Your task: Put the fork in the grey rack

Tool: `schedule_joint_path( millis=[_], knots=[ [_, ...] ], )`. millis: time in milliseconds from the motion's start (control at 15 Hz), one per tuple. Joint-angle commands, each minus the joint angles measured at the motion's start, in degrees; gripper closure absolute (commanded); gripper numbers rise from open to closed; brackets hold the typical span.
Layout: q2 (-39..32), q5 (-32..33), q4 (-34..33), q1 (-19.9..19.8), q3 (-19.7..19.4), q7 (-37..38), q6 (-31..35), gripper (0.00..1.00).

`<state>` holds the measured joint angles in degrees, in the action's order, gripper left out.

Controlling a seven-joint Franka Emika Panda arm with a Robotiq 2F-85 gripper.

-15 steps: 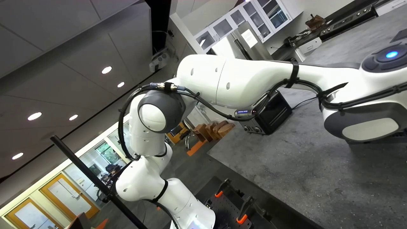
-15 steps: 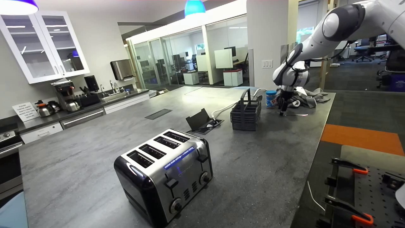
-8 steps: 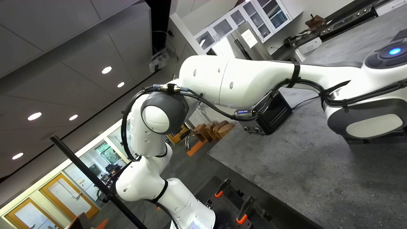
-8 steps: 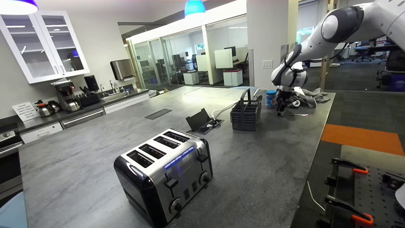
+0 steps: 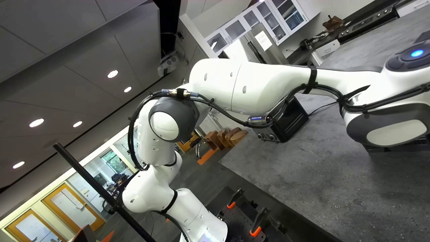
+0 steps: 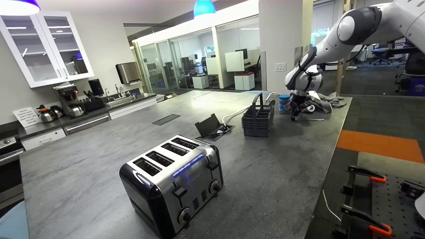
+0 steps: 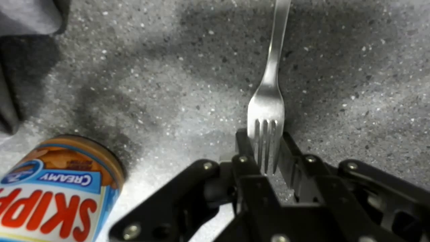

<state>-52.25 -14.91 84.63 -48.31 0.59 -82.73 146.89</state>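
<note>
The silver fork (image 7: 267, 102) lies on the speckled grey counter in the wrist view, handle pointing to the top. My gripper (image 7: 265, 136) is shut around its head, one finger against each side of the tines. An exterior view shows the same gripper (image 6: 294, 118) low at the countertop, with the fork's handle (image 6: 312, 119) stretching flat to its right. The grey rack (image 6: 258, 121), a dark barred basket with a tall central handle, stands to the left of the gripper there, apart from it. In the remaining exterior view the gripper is out of frame.
A blue-lidded peanut butter jar (image 6: 284, 104) sits close beside the gripper, with a crumpled grey cloth (image 6: 327, 103) behind. A raised outlet lid (image 6: 208, 124) with cables lies left of the rack. The large toaster (image 6: 172, 186) occupies the foreground.
In an exterior view the arm has shifted slightly left over the last second, then held nearly still. The gripper has closed on the fork, whose handle end moved very slightly.
</note>
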Motion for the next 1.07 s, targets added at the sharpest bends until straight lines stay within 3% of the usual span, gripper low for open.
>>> schedule_joint_path(
  millis=[0, 267, 600, 1000],
  knots=[
    [1.65, 1.46, 1.02, 0.21, -0.19, 3.23, -0.13, 0.94],
    [5.4, -1.5, 3.51, -1.71, 2.53, 5.29, 1.29, 0.94],
    [13.53, -9.32, 7.21, -4.26, 5.9, 2.39, 2.99, 0.94],
    [20.88, -22.44, 8.73, -12.62, 17.4, -10.65, 0.76, 0.94]
  ],
)
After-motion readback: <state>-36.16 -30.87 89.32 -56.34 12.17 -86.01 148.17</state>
